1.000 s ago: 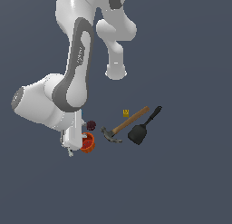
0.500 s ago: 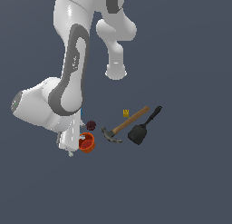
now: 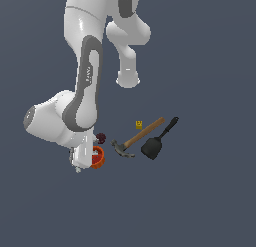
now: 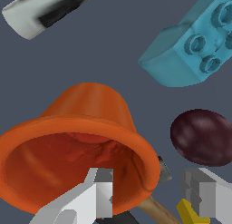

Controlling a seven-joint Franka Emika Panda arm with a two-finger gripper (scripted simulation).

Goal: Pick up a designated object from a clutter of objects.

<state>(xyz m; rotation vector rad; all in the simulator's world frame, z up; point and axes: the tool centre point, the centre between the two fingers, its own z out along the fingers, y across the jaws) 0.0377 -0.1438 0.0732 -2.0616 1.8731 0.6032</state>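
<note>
End effector [image 4: 152, 198] spread apart, one finger [image 4: 97, 191] inside the orange cup [image 4: 86, 146], the other outside its rim. Maroon ball [image 4: 201, 137] at the cup's 3 o'clock.

arm – bent low, wrist down | gripper [image 4: 152, 196] – fingers [image 4: 97, 196] parted
</note>
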